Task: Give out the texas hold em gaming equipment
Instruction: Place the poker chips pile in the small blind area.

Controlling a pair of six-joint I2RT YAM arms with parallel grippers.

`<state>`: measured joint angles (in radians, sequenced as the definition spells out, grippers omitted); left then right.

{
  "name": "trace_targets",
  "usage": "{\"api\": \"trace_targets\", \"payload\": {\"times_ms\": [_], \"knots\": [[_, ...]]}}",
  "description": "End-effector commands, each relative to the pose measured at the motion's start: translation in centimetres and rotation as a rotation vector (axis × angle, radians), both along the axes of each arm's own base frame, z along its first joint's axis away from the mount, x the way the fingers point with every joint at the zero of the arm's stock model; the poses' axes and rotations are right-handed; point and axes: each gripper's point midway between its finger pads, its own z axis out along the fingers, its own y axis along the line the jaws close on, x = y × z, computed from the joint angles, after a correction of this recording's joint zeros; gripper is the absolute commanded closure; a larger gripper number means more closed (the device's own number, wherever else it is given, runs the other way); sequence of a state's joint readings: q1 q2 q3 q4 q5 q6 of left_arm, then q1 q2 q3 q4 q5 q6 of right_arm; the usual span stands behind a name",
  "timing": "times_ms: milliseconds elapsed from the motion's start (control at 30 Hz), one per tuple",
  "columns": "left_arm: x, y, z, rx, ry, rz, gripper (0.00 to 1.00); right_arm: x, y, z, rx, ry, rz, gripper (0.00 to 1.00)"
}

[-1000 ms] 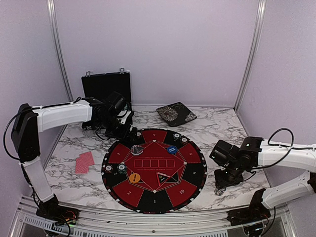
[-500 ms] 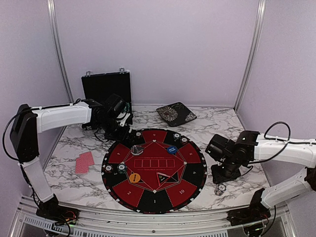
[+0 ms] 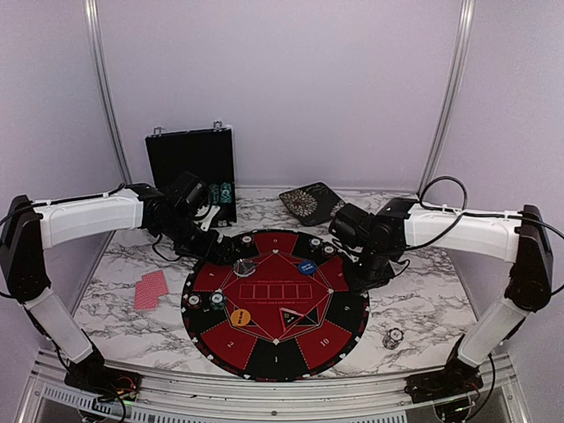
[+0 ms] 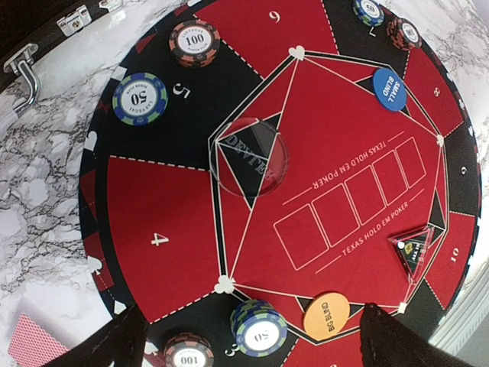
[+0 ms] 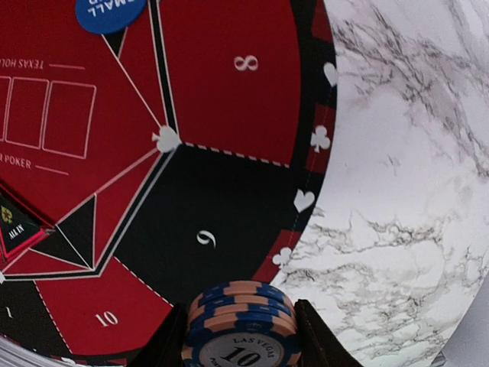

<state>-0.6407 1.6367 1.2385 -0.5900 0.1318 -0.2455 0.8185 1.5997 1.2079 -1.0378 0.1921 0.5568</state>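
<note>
My right gripper (image 5: pixel 241 336) is shut on a small stack of blue-and-peach "10" chips (image 5: pixel 241 321), held above black segment 9 at the mat's right edge; the top view shows it there too (image 3: pixel 366 271). My left gripper (image 4: pixel 256 348) is wide open and empty, above the mat's far left rim (image 3: pixel 225 244). On the mat lie a clear dealer button (image 4: pixel 248 147), a blue small-blind disc (image 4: pixel 390 89), an orange big-blind disc (image 4: pixel 326 317) and chips marked 100 (image 4: pixel 194 42) and 50 (image 4: pixel 140 98), plus a 50 stack (image 4: pixel 258 327). Red-backed cards (image 3: pixel 151 289) lie left of the mat.
The round red-and-black mat (image 3: pixel 264 352) fills the table's middle. One more chip stack (image 3: pixel 393 338) sits on the marble at the near right. The black case (image 3: pixel 191 163) stands at the back left, with a dark patterned pad (image 3: pixel 315 204) behind the mat.
My right arm has swung from the near right of the table to the mat's right edge, carrying chips; a stack stays on the marble. My left gripper has drawn back slightly to the left.
</note>
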Motion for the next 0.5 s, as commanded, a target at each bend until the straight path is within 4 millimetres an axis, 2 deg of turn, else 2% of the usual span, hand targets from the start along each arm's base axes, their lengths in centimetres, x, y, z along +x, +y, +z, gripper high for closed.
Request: {"api": "trace_targets", "payload": {"times_ms": [0,267,467], "knots": [[-0.2,0.5,1.1,-0.042,-0.026,0.006,0.01,4.2,2.6,1.2,0.02,-0.079,0.064,0.68],[-0.3,1.1,1.5,-0.066,-0.036,0.015,0.01,9.8,7.3,0.6,0.03,-0.101,0.139,0.7],[-0.2,1.4,1.8,-0.076,-0.041,0.02,0.01,12.9,10.1,-2.0,0.024,-0.084,0.179,0.71]]}}
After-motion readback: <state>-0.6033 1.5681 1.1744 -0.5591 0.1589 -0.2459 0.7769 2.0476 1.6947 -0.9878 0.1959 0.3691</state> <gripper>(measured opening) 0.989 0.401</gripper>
